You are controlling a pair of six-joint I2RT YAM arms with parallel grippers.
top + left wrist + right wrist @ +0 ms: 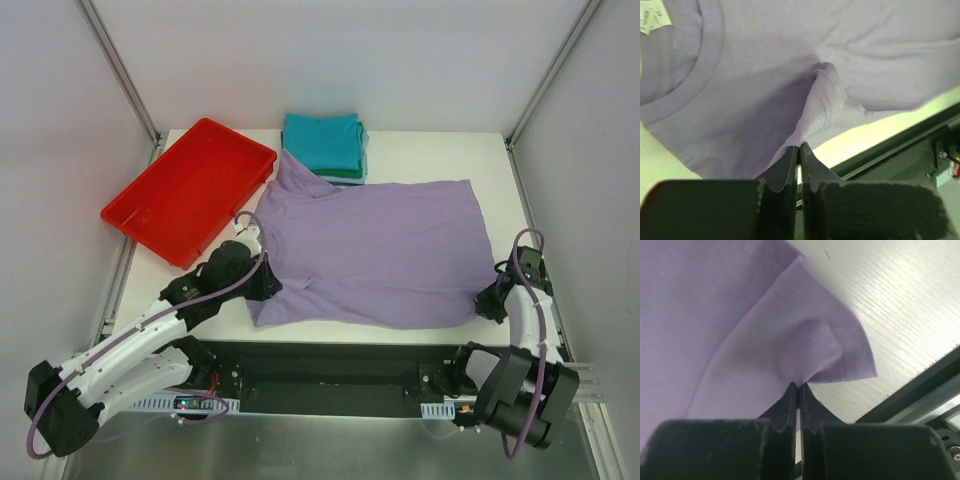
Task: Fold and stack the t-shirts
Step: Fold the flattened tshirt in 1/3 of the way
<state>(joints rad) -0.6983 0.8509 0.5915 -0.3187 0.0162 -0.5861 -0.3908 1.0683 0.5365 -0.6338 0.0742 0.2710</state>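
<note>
- Across the table (440,150), the lavender t-shirt (380,250) lies spread flat.
- Its near edge is pinched by the left gripper (800,147) and the right gripper (798,386).
- Shallow bites could slip on lifting, spoiling the fold.

The white-and-black left arm (130,345) stretches from 7 o'clock toward 1 o'clock. Its black two-finger left gripper (800,146) is pinched flat on a fold of the lavender cotton t-shirt (765,90). The right arm (527,325), folded at 4 o'clock, has its right gripper (798,385) clamped on the shirt's hem corner.
</note>
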